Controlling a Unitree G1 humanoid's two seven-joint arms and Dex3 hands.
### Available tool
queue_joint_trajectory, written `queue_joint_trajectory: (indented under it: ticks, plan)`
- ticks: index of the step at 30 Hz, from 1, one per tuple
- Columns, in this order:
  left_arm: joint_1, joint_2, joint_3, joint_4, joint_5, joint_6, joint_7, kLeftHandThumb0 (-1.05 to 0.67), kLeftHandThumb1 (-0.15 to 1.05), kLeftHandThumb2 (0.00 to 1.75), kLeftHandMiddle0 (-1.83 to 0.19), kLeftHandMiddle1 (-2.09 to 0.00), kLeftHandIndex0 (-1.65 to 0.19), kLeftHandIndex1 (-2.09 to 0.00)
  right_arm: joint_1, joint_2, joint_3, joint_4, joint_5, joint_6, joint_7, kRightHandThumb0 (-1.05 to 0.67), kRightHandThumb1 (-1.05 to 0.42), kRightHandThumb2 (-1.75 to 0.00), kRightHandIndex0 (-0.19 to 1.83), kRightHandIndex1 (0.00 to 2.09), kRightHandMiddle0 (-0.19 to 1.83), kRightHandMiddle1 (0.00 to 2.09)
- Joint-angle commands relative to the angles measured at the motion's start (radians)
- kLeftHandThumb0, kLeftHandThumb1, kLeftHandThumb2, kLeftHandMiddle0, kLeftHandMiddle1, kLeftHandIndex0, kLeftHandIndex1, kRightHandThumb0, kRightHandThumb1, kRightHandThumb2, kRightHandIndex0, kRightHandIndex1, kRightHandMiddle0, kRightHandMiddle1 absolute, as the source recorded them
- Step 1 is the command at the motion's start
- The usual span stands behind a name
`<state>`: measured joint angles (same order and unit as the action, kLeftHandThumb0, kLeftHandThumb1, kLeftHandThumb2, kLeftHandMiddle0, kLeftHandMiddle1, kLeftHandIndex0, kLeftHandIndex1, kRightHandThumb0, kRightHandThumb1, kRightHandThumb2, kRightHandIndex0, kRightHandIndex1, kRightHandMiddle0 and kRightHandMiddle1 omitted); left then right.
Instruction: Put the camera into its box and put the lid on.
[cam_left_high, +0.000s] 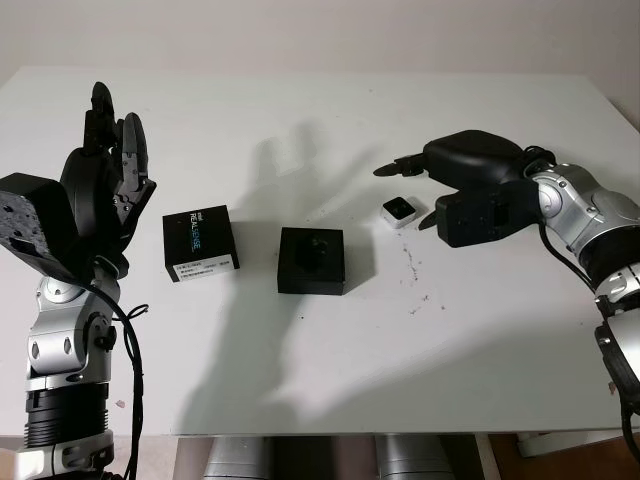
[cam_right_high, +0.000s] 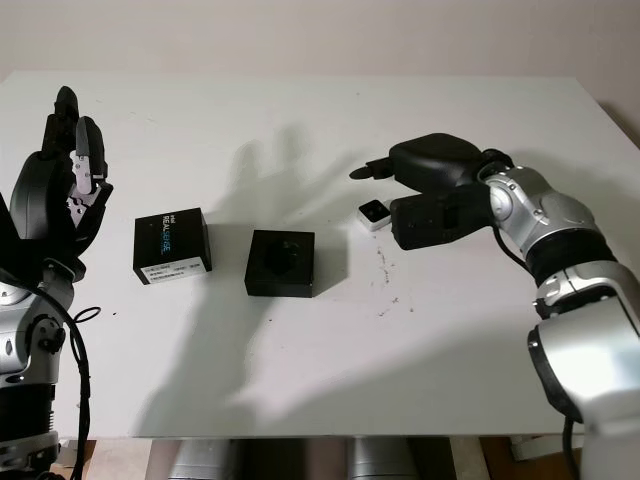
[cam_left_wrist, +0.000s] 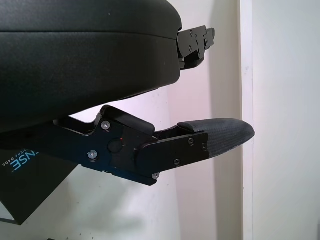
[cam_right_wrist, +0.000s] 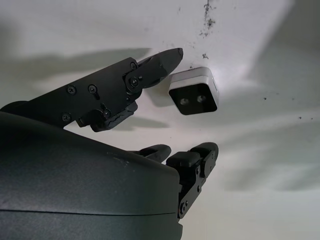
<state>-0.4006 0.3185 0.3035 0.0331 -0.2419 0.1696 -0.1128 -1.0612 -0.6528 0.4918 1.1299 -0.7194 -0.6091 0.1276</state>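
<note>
White table, camera waiting beside the right hand.

Head views: on the table (cam_left_high: 300, 370) the camera (cam_left_high: 399, 211) lies at about 2 o'clock from the open box (cam_left_high: 312, 260), with the lid (cam_left_high: 200, 243) at the box's 9 o'clock. The right hand (cam_left_high: 415, 180) hangs just beside the camera, far nearer than the left hand (cam_left_high: 105, 170), raised at the table's 9 o'clock edge. Left wrist view: that hand is released, holding nothing, above a corner of the lid. Right wrist view: the small silver camera, with a dark two-lens face, sits between the unclenched fingers (cam_right_wrist: 155, 67), ungrasped, its long axis across the gap.
</note>
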Motion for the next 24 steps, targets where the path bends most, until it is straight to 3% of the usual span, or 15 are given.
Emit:
queue_joint_trajectory:
  ticks: [1, 24]
  plan:
    - [-0.010, 0.005, 0.004, -0.006, -0.001, -0.007, -0.001, -0.70, 1.05, 0.62, 0.19, 0.00, 0.19, 0.00, 0.004, 0.005, 0.006, 0.010, -0.006, -0.009, -0.016, -0.24, -0.83, -0.06, 0.43, 0.08, 0.49, 0.07]
    - [-0.005, 0.013, 0.000, -0.018, 0.004, 0.022, 0.001, -0.71, 1.05, 0.60, 0.19, 0.00, 0.19, 0.00, 0.004, 0.042, 0.040, 0.074, -0.030, -0.003, -0.100, -0.25, -0.87, -0.06, 0.50, 0.07, 0.56, 0.07]
